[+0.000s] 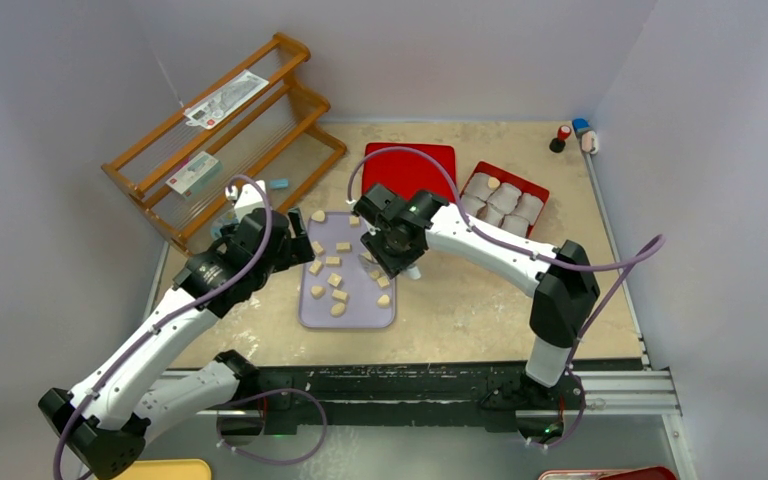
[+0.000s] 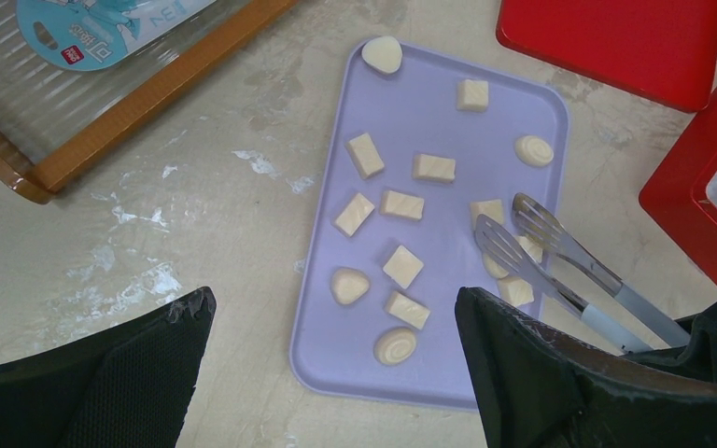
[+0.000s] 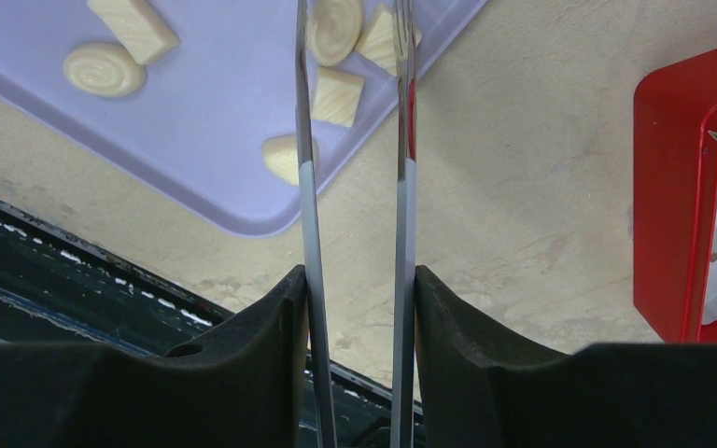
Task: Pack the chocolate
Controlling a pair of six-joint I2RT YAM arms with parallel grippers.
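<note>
Far left, wooden rack (image 1: 225, 140) at the bench's back corner, not involved. Left hand (image 2: 334, 299) hovers over the near-left part of the purple tray (image 2: 429, 121), fingers spread wide, nothing in them. Probably parked there to watch or to steady the tray; it touches no piece.

Chocolate (image 2: 401, 204): pale squares and rounded lumps scattered flat across the tray, one seen in the box from here. Most lie ahead of the left hand, between and beyond its fingers.

Right hand (image 3: 359, 280) comes in from the tray's right side, pads pressed on the two arms of metal tongs (image 3: 308, 205), tips apart. Tongs make sense: the pieces are far smaller than the fingers. The tips sit over the cluster at the tray's right edge, a couple of pieces between them, none pinched yet as far as I can tell.

Right of that, a flat red lid (image 1: 410, 165) behind the tray, then the red box (image 1: 538, 190) with white paper cups, near enough for short carries.
</note>
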